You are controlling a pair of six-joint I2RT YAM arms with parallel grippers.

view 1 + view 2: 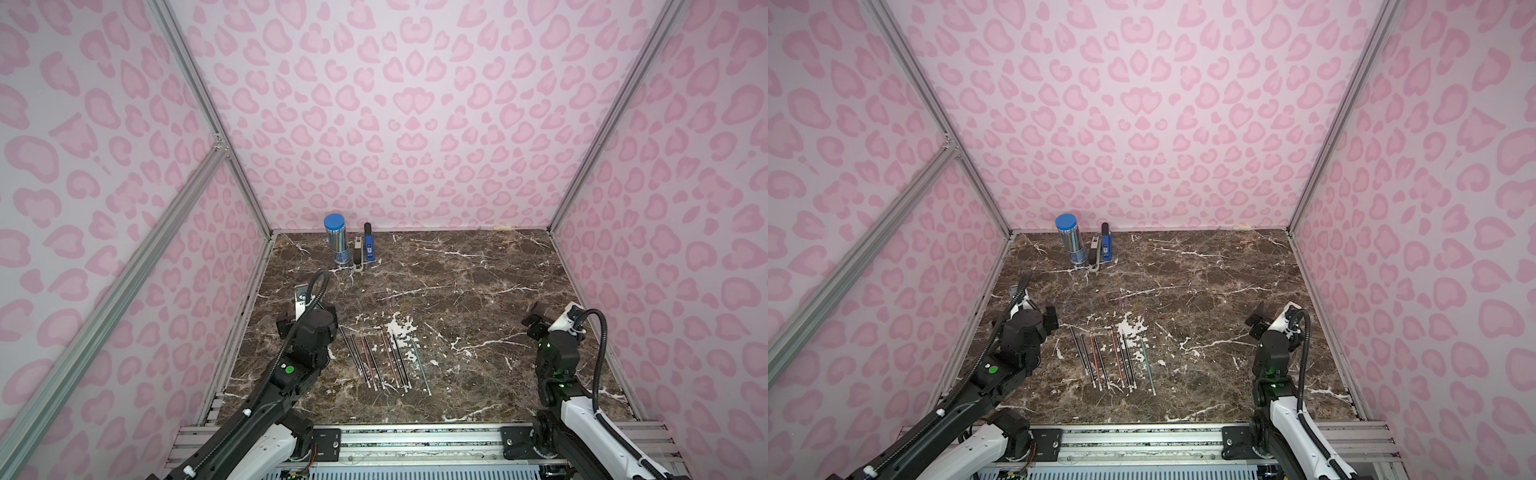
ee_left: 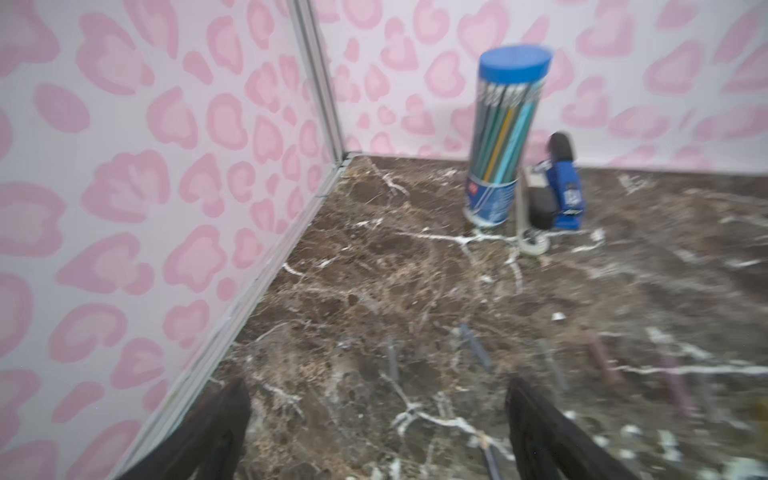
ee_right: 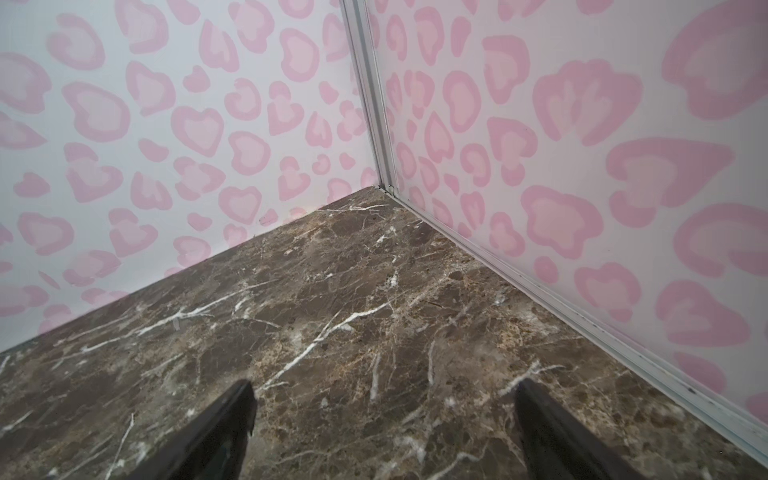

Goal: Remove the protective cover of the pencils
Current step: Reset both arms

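Found left end effector (image 2: 378,395) spread wide and empty above the bench (image 1: 498,266); found right end effector (image 3: 386,388) equally wide, holding nothing. Located the pencils (image 1: 384,359) flat on the bench in a tidy row, just right of the left arm and well apart from the right end effector. Noted long axes running far-to-near, slightly slanted, pale tips at the near ends. Judged the left arm nearer. Recorded thin shafts: dark grey, black, reddish-brown, one greenish-grey. Spotted small blurred tube shapes (image 2: 598,353) beyond them, possibly covers.
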